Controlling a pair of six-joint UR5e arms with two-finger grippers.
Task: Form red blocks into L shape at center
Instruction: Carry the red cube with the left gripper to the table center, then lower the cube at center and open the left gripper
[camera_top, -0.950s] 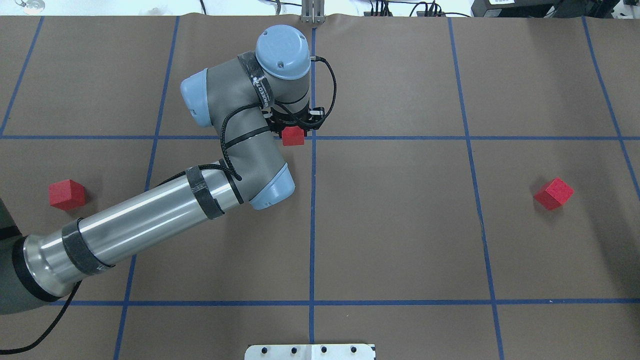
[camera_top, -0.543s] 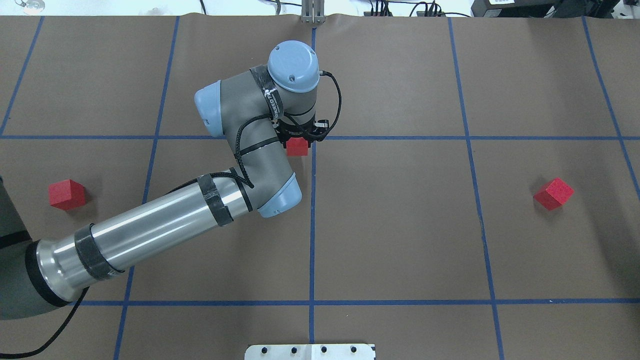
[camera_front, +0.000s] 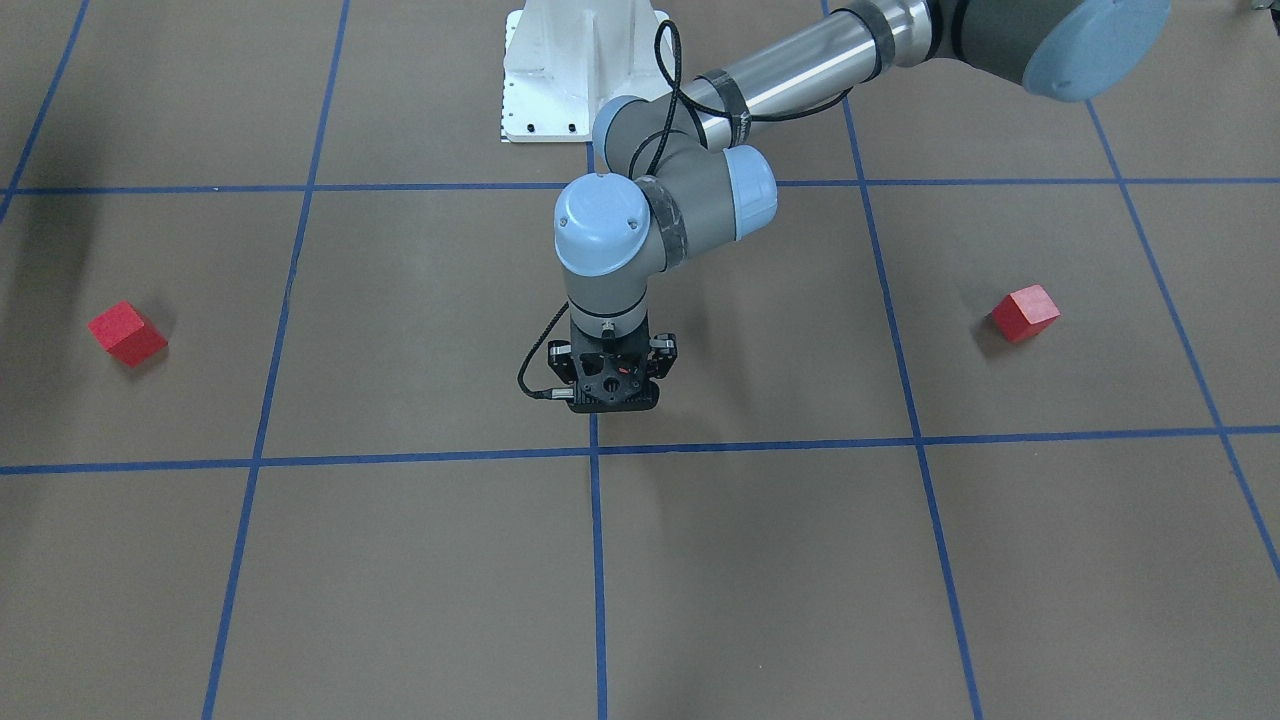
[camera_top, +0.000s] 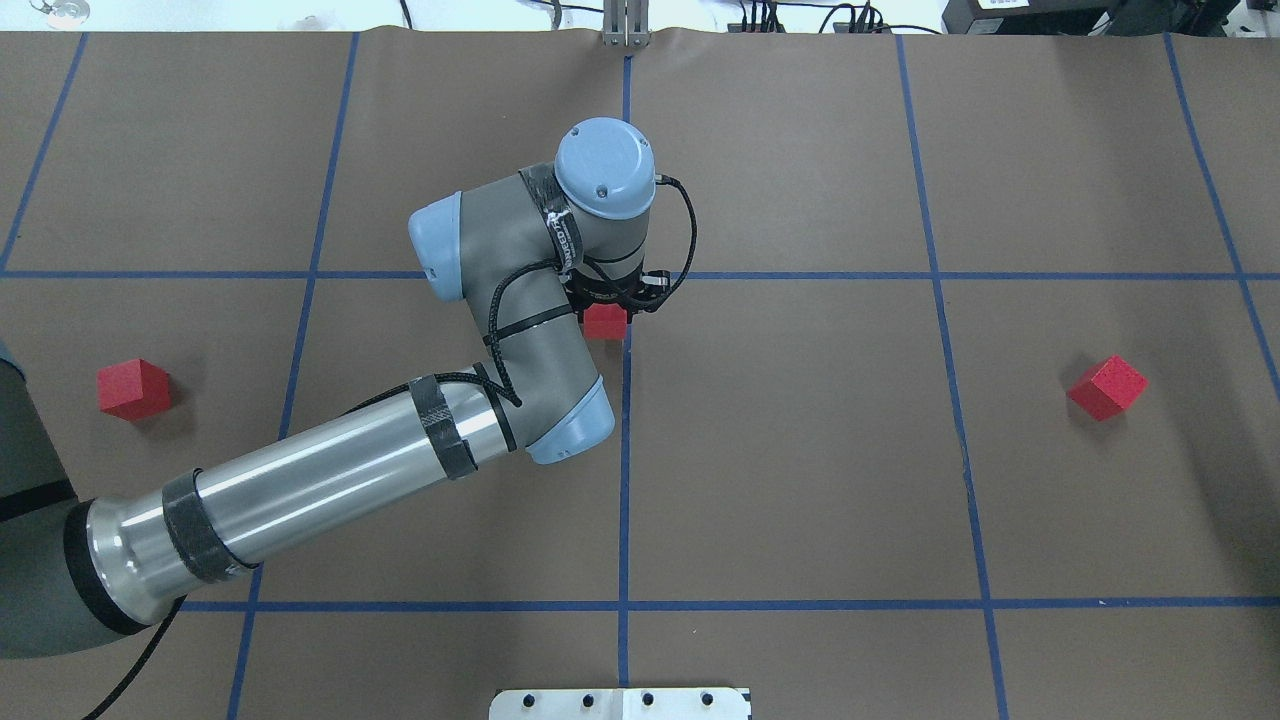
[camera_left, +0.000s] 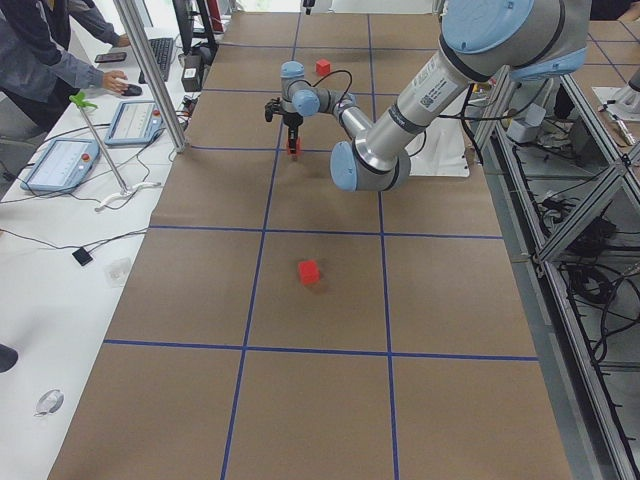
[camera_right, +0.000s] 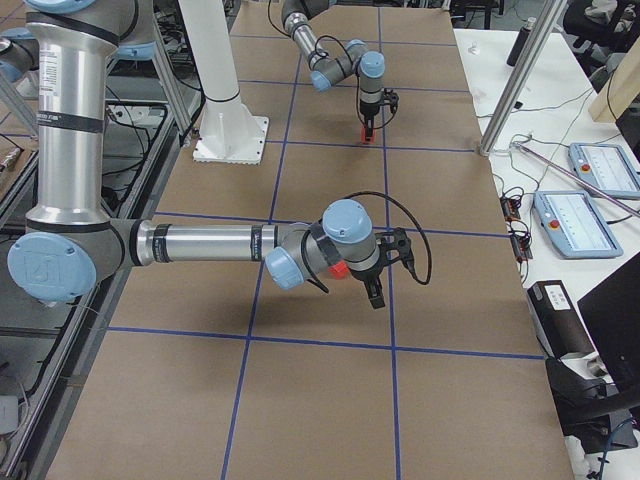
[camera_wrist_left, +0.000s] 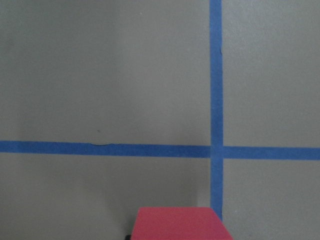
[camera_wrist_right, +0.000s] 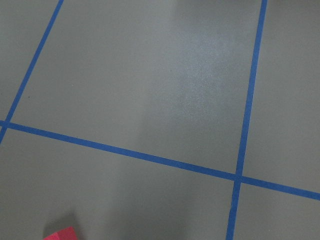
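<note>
**Surroundings.** A white base plate (camera_top: 620, 703) sits at the robot's edge of the brown floor (camera_top: 800, 450), which blue tape lines (camera_top: 800, 275) divide into squares. In the left side view a person (camera_left: 40, 50) is at a desk beside the table. From above, the left arm's wrist (camera_top: 603, 185) covers most of the left gripper (camera_front: 612, 392).

**Count.** Three red blocks, two arms.

**Location.** The left gripper is clenched on the first block (camera_top: 605, 322). This block is just to the robot's left of the middle tape line (camera_top: 623, 540), beyond the center (camera_top: 624, 440), near the far crossing. Whether it touches the floor cannot be told. The second block (camera_top: 133, 388) lies far out on the robot's left and the third block (camera_top: 1105, 387) far out on its right, both well apart from the center.

**Orientation.** The cubes have no long axis. The first block's faces run square to the tape. The third block sits turned diagonally to it.

**Right gripper.** The right gripper (camera_right: 375, 288) shows in the right side view, near the third block, and at the top edge of the left side view. Its jaw state cannot be told.
</note>
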